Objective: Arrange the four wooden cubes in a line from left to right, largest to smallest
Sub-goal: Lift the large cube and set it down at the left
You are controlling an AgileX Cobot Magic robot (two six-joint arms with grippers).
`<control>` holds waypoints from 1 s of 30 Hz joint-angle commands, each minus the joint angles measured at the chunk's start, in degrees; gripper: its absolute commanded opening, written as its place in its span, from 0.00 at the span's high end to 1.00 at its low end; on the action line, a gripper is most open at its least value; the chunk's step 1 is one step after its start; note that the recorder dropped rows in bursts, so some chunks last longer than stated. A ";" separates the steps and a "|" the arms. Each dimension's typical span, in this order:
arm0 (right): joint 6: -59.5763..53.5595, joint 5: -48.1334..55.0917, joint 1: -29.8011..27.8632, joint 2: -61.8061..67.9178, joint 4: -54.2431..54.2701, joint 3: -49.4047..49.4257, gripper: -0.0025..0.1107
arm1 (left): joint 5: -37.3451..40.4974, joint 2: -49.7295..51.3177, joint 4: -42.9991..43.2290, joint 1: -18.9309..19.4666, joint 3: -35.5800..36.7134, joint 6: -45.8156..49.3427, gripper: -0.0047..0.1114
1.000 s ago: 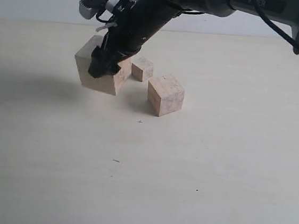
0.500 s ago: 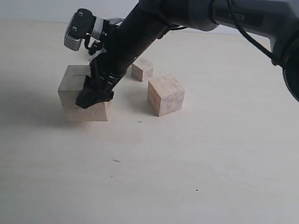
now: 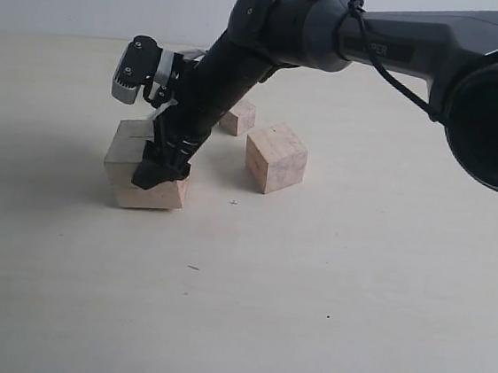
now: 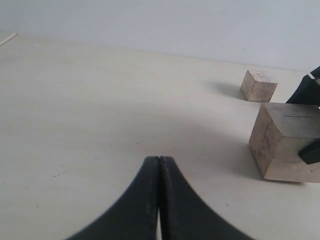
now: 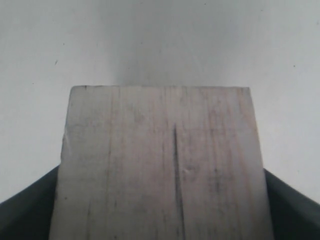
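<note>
Exterior view: the right gripper clasps the largest cube, which sits on the table, saw-line on top, left of a middle cube and a small cube. The left gripper has its fingers pressed together, holding nothing.

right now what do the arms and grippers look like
The right arm is dark grey with rounded joints, faint pale lettering and a black cable along it, plus a silver-grey camera box at the wrist. The left gripper has black, curved, tapering fingers.
</note>
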 commanded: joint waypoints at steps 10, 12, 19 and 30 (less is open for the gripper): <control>-0.68 0.04 0.13 0.11 1.18 -0.67 0.84 | -0.63 -0.32 -0.64 -0.35 0.14 0.08 0.96; -0.68 0.04 0.13 0.48 1.61 -0.67 0.73 | -0.63 -0.32 -0.64 -0.35 0.14 0.08 0.96; -0.68 -0.92 0.13 0.55 1.61 -0.67 0.28 | -0.63 -0.32 -0.64 -0.35 0.14 0.08 0.96; -0.68 -0.69 0.13 0.55 3.73 -0.67 0.11 | -0.63 -0.32 -0.64 -0.35 0.14 0.08 0.96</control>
